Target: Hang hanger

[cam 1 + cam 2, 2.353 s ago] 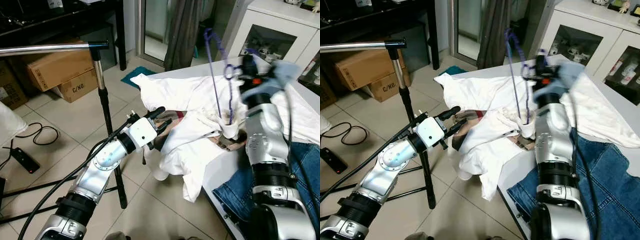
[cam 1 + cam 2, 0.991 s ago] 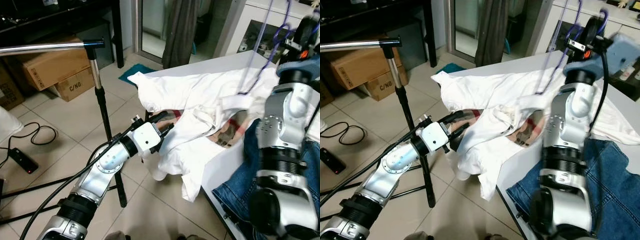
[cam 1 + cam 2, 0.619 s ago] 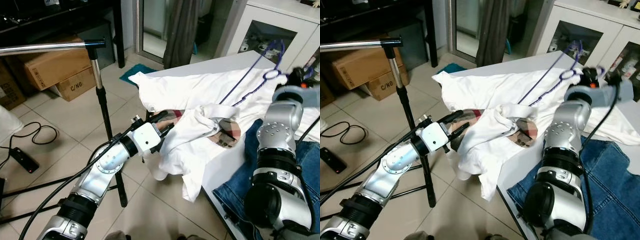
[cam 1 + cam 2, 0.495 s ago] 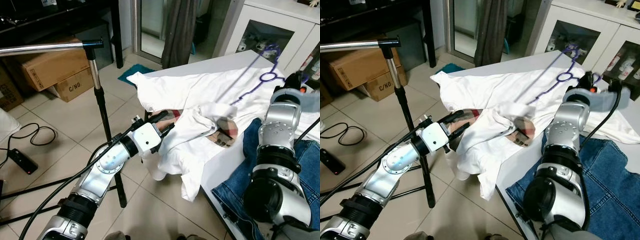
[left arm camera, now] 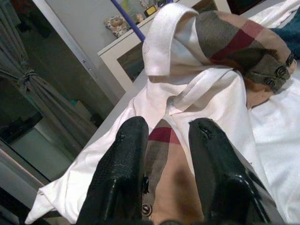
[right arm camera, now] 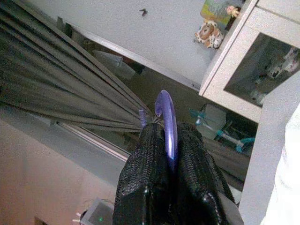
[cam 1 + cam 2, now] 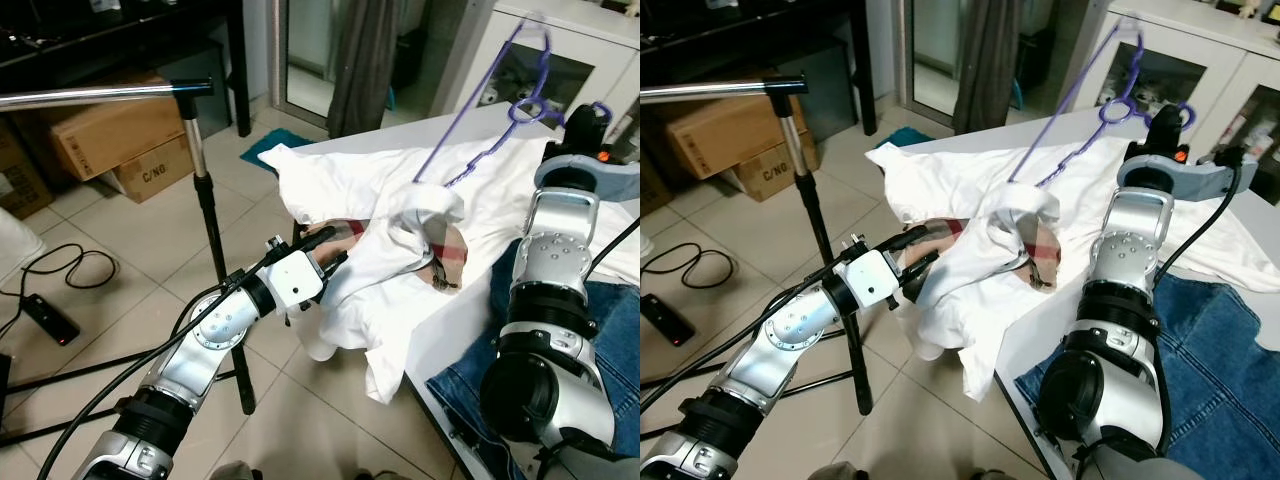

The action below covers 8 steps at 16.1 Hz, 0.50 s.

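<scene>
A purple wire hanger [image 7: 478, 118] is raised over the white table [image 7: 450, 335]. My right gripper [image 7: 572, 118] is shut on its hook, and the right wrist view shows the purple hook [image 6: 165, 119] pinched between the black fingers. The hanger's lower end sits inside the collar of a white shirt with plaid lining [image 7: 425, 225], which lifts that collar off the table. At the table's near corner my left gripper [image 7: 330, 243] is open at the shirt's plaid-lined front edge [image 5: 164, 154]. A silver clothes rail [image 7: 100, 95] runs at the left on a black stand [image 7: 212, 230].
Blue jeans [image 7: 620, 330] lie on the table at the right. A white glass-door cabinet [image 7: 585, 45] stands behind the table. Cardboard boxes [image 7: 110, 135] and a grey curtain [image 7: 360, 60] are at the back. Cables and a power strip [image 7: 40, 315] lie on the tiled floor.
My right arm has turned the hanger and moved it sideways. My left gripper has stayed at the shirt's edge.
</scene>
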{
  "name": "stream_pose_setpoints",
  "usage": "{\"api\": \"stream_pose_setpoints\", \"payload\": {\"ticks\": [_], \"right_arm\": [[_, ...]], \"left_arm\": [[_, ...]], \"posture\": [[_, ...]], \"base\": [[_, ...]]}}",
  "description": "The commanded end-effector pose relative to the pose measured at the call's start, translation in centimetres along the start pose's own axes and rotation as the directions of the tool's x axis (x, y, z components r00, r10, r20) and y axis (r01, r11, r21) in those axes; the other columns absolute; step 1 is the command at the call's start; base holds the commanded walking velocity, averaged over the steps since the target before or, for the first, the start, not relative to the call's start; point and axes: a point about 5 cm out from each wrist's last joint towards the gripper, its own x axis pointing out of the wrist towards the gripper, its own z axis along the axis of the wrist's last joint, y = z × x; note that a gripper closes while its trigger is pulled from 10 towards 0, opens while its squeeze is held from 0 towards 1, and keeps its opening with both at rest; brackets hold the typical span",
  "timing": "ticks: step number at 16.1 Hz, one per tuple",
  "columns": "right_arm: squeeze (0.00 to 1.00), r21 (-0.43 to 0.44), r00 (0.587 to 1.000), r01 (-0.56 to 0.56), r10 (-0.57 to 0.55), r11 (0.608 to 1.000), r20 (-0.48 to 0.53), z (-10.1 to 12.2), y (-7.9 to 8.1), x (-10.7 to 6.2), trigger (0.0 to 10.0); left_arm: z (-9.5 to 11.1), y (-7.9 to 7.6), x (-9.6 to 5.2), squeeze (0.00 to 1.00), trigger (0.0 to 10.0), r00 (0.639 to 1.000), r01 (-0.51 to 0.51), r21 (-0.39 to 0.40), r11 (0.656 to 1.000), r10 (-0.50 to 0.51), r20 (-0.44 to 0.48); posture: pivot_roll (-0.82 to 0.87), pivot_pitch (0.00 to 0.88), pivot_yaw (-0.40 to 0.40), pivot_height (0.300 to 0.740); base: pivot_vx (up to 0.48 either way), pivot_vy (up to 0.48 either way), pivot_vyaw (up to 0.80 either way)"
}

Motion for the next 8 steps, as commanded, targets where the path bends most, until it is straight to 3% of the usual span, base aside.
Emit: {"api": "stream_pose_setpoints", "payload": {"ticks": [1,4,7,8], "right_arm": [[0.0,-0.025,0.996,-0.065,0.067,0.998,0.051,1.2,1.6,0.8,0.0],[0.0,-0.101,0.977,-0.208,0.211,0.973,0.028,0.7,3.5,0.5,0.0],[0.0,-0.044,0.957,-0.291,0.29,0.956,-0.034,-0.4,4.1,-0.5,0.0],[0.0,0.008,0.931,-0.359,0.358,0.933,-0.063,-0.8,4.7,-1.4,0.0]], "left_arm": [[0.2,-0.1,0.4,0.0,10.0,1.0,0.014,0.025,1.0,-0.014,0.01],[0.3,0.3,0.5,0.0,10.0,1.0,-0.009,0.022,1.0,0.008,0.015],[0.7,1.4,0.9,0.0,10.0,0.995,-0.09,-0.028,0.996,0.091,0.042],[0.8,2.3,1.1,0.0,10.0,0.985,-0.151,-0.104,0.983,0.158,0.062]], "posture": [[0.07,0.018,-0.071,0.74],[0.07,0.018,-0.066,0.74],[0.08,0.019,-0.067,0.74],[0.08,0.021,-0.065,0.74]], "base": [[0.0,0.0,0.0],[0.0,0.0,0.0],[0.0,0.0,0.0],[0.0,0.0,0.0]]}}
